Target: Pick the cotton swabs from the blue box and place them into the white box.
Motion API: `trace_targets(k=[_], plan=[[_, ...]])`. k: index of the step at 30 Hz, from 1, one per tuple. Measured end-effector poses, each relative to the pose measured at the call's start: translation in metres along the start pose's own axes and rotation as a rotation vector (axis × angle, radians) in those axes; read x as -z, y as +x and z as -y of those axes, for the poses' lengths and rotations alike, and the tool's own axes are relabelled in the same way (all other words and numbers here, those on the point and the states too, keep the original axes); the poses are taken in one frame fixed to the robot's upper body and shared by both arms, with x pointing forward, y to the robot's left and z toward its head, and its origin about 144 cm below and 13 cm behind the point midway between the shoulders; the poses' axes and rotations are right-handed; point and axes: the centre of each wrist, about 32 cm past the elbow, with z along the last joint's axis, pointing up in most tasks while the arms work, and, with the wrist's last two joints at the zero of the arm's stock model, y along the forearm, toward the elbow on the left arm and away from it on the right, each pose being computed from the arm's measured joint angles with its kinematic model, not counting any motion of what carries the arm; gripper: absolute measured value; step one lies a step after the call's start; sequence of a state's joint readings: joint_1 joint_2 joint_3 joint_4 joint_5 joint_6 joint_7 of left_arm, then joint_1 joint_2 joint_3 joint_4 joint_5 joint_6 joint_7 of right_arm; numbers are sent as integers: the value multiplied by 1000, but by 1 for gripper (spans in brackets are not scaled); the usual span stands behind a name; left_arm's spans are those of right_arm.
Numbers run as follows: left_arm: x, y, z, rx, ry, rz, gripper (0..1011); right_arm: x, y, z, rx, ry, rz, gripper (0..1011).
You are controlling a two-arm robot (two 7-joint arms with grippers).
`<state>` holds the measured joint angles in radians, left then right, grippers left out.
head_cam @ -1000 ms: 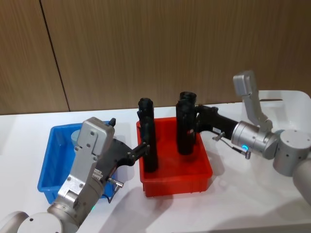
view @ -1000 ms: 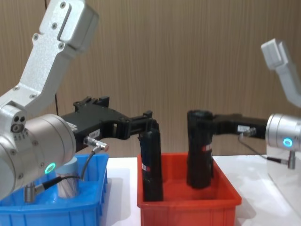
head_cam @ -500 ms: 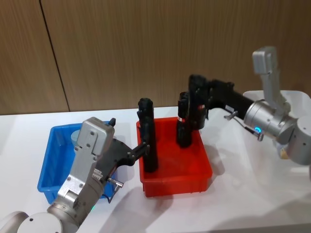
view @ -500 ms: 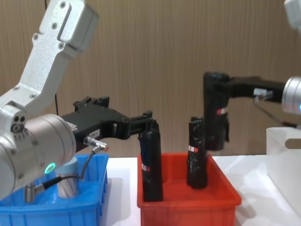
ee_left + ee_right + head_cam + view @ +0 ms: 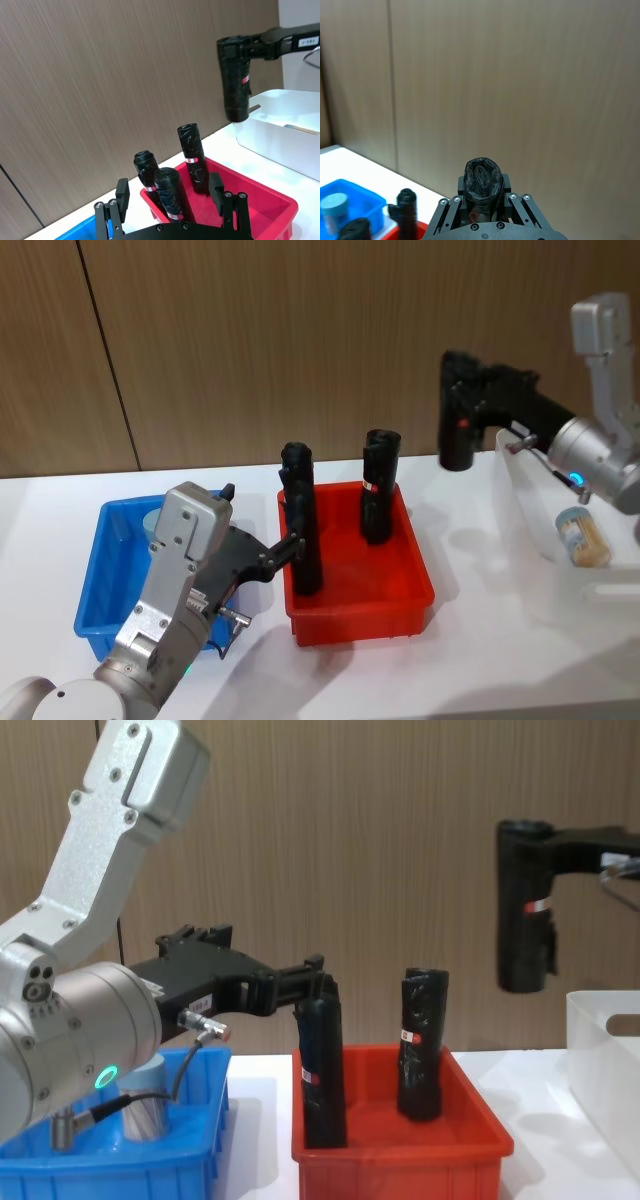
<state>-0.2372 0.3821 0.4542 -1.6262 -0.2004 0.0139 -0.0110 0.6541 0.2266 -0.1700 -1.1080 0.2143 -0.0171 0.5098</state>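
Observation:
A cotton swabs jar (image 5: 155, 523) with a pale blue lid stands in the blue box (image 5: 100, 570) at the left, partly hidden by my left arm; the chest view shows this jar (image 5: 148, 1110) too. Another swab jar (image 5: 582, 537) lies inside the white box (image 5: 530, 510) at the right. My right gripper (image 5: 460, 420) is shut on a black roll (image 5: 458, 445), held in the air by the white box's near-left rim. My left gripper (image 5: 298, 540) is open around a black roll (image 5: 303, 530) standing in the red bin; its fingers (image 5: 122, 192) stand wide apart.
The red bin (image 5: 400, 605) sits between the two boxes and holds three upright black rolls, one being the roll (image 5: 378, 485) at its back right. A wood-panelled wall runs behind the white table. Bare tabletop lies in front of the bins.
My right gripper lifted a black roll out of the red bin and carried it up and right to the white box. The left arm has not moved.

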Motion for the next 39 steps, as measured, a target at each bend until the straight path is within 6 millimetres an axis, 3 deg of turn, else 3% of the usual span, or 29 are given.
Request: trace_targets(k=[12,23,32,39], plan=[[0,0,0,0,0,0,1004,-16,16,29,179,-36,42,351],[0,0,0,0,0,0,1004,-15,33,53,328,-92,53,351],[0,0,0,0,0,0,1004,-11,41,64,379,-120,48,553],[0,0,0,0,0,0,1004,-8,44,68,394,-131,39,793]])
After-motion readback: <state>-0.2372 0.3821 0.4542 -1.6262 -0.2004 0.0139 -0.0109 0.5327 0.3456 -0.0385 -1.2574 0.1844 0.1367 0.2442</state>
